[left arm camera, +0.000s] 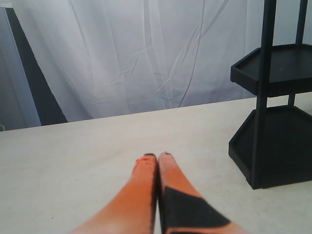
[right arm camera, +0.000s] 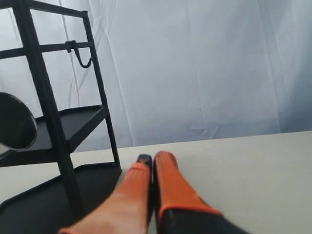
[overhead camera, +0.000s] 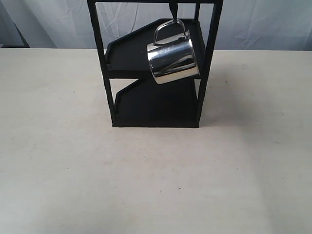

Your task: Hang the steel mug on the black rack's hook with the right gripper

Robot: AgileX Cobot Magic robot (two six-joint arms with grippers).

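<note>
The steel mug [overhead camera: 173, 61] hangs tilted by its looped handle [overhead camera: 168, 28] from a hook at the top front of the black rack [overhead camera: 153, 73]; its open mouth shows at the edge of the right wrist view [right arm camera: 14, 127]. Neither arm appears in the exterior view. My right gripper [right arm camera: 153, 158] is shut with nothing between its orange pads, well above the table beside the rack. My left gripper [left arm camera: 157, 156] is also shut and empty, off to the rack's [left arm camera: 273, 117] other side.
A second empty hook [right arm camera: 84, 58] hangs from the rack's upper bar. The beige table [overhead camera: 156, 185] stretches around the rack. A white curtain [left arm camera: 146, 53] closes the back.
</note>
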